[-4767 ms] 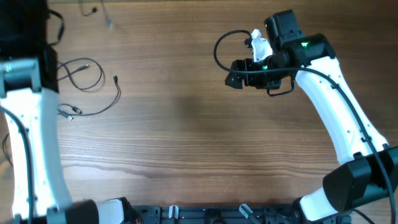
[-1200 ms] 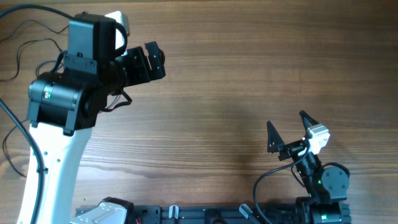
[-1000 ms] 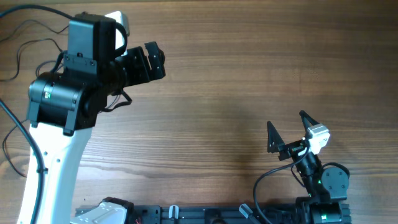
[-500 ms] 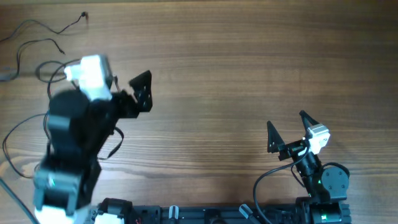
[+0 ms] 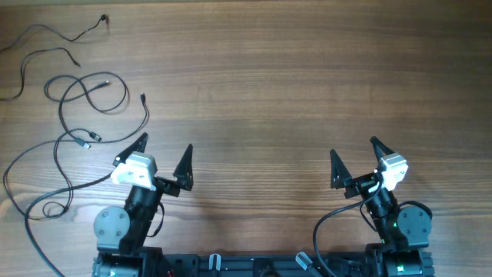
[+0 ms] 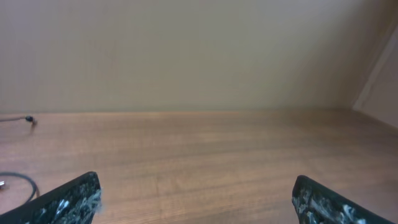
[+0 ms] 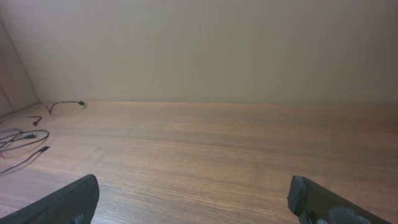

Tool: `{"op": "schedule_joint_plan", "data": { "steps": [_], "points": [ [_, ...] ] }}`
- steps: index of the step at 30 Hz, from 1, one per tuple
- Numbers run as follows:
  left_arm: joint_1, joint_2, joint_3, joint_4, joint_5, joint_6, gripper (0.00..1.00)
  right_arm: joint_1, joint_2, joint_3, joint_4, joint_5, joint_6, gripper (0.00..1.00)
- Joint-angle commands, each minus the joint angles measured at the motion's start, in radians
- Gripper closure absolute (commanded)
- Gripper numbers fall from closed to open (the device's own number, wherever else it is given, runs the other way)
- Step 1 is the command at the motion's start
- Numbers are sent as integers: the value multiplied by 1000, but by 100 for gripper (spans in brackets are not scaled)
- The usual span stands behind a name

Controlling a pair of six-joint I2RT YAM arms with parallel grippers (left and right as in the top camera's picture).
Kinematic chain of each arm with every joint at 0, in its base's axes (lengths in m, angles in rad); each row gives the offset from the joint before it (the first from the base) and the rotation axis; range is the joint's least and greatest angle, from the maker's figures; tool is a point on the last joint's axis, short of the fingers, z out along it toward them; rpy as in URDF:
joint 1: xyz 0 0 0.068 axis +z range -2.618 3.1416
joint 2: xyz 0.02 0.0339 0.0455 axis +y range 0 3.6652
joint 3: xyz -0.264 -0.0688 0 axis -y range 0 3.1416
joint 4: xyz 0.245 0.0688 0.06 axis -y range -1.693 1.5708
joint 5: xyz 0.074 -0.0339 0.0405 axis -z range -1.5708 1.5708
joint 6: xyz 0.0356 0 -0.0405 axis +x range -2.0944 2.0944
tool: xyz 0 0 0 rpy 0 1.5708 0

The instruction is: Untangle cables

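Several thin black cables lie spread over the left part of the wooden table [image 5: 277, 92]. One cable loops near its plugs [image 5: 86, 138], a long one [image 5: 61, 187] curves toward the front, and another [image 5: 77, 37] runs at the far left corner. My left gripper [image 5: 165, 150] sits open near the front edge, right of the cables and touching none. My right gripper [image 5: 354, 150] is open at the front right, far from them. In the left wrist view the gripper [image 6: 196, 199] holds nothing, and a cable end [image 6: 18, 180] shows at the left. The right wrist gripper [image 7: 193, 202] is empty, with cables [image 7: 25, 140] far left.
Both arm bases stand at the table's front edge [image 5: 246, 265]. A plain beige wall [image 7: 199, 50] rises behind the table's far edge. Bare wood lies between and beyond the two grippers.
My left arm has pulled back from over the left part of the table to the front edge, uncovering the cables. The right arm has stayed still over the last second.
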Motion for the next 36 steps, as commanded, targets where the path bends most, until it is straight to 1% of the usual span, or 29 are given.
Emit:
{"op": "schedule_joint_plan", "data": {
  "steps": [1,7,8,9,36],
  "points": [
    [4,-69,-89,16,-25,26,1,-2,-11,-1,3,10,17,0],
    [4,-145,-166,5,-25,25,0,-2,-11,-1,3,10,17,0],
    [4,-161,-177,-23,-25,25,0,-2,-11,-1,3,10,16,0],
    [4,-163,-177,-40,-26,22,0,-2,-11,-1,3,10,17,0],
    [5,-160,-177,-37,-25,22,0,-2,-11,-1,3,10,17,0]
  ]
}}
